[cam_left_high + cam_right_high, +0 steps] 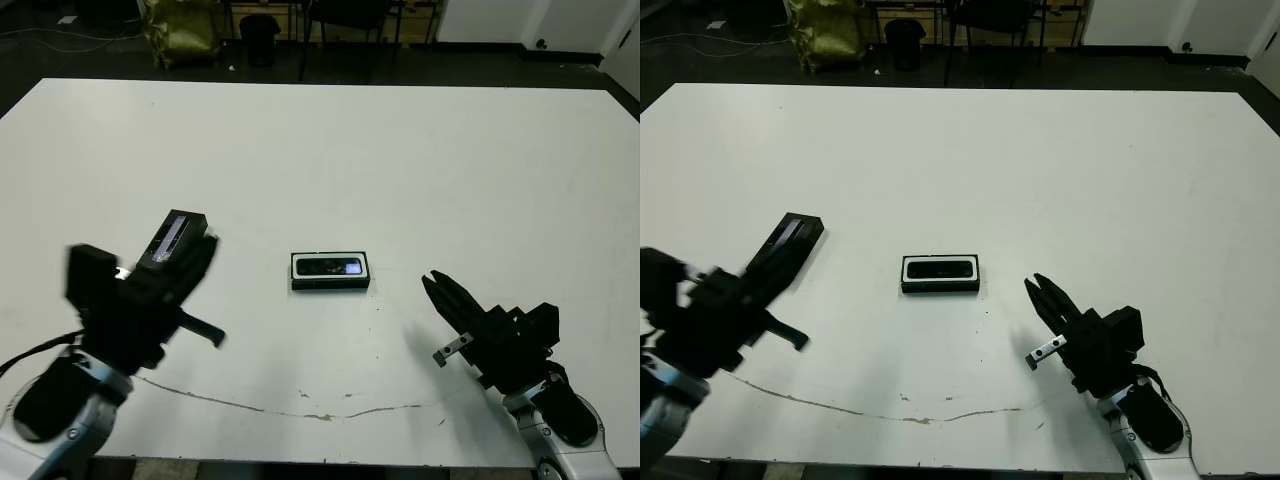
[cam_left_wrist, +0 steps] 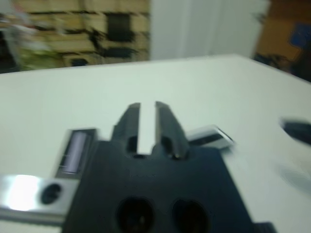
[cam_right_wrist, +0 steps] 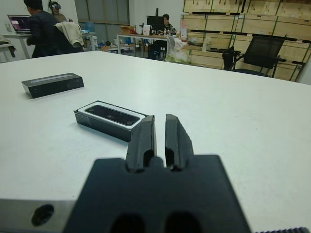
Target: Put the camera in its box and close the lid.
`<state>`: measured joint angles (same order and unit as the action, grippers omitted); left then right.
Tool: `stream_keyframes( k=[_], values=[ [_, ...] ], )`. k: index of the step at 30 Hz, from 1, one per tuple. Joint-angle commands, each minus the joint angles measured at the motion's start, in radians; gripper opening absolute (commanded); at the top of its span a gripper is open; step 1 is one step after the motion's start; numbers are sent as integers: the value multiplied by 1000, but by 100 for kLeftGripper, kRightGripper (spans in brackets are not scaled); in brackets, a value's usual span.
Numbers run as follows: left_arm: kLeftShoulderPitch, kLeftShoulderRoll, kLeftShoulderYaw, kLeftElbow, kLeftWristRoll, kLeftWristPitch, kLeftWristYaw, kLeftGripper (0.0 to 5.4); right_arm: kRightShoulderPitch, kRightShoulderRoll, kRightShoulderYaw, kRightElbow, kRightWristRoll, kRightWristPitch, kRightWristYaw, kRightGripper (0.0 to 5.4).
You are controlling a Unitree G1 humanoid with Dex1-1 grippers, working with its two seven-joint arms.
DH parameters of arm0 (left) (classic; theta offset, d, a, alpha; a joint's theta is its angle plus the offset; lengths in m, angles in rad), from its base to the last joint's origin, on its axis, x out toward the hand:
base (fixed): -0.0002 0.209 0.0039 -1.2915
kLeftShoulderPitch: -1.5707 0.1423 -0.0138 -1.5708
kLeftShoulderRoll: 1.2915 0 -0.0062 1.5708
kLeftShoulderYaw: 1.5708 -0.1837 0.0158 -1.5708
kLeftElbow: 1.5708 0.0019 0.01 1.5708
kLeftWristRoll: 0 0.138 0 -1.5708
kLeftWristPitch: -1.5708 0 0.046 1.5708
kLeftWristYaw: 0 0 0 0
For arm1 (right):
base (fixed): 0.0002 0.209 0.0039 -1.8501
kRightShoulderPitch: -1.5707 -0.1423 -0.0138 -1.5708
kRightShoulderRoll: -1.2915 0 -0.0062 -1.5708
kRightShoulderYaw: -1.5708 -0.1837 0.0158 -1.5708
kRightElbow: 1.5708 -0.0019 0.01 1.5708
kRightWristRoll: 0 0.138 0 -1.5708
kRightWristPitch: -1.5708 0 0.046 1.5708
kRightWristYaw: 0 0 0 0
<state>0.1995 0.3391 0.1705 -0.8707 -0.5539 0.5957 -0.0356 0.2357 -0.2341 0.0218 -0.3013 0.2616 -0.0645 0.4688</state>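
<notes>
Judging by its looks, the lid [image 1: 783, 249] is light, stiff and slick; gripping its long edges should hold best. It lies on the surface [image 1: 400, 160] at left, just beyond the left tool [image 1: 190, 270], whose fingers sit nearly together, holding nothing. The box [image 1: 331, 271] at centre already holds the camera [image 1: 331, 267]. At near right, the right tool [image 1: 440, 293] is likewise nearly closed and empty.

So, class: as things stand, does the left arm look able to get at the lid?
Probably yes. The lid lies flat on the table, right ahead of the left gripper, with nothing between them; the box sits apart.
</notes>
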Motion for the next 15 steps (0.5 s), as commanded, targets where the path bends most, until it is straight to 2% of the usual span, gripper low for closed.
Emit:
stream_keyframes(
  k=[1,6,10,15],
  values=[
    [-18,-20,48,31,4,17,35,133,-4,-10,-4,12,-1,6,3,0],
    [-43,-44,72,135,23,-58,-4,252,-3,-14,-5,-7,-3,31,-8,0],
    [-56,-27,66,234,23,-118,-99,351,-5,-16,-6,-4,-8,23,-5,0],
    [-79,37,70,317,-21,-86,-232,474,0,-17,-6,-27,-4,60,-16,0]
  ],
)
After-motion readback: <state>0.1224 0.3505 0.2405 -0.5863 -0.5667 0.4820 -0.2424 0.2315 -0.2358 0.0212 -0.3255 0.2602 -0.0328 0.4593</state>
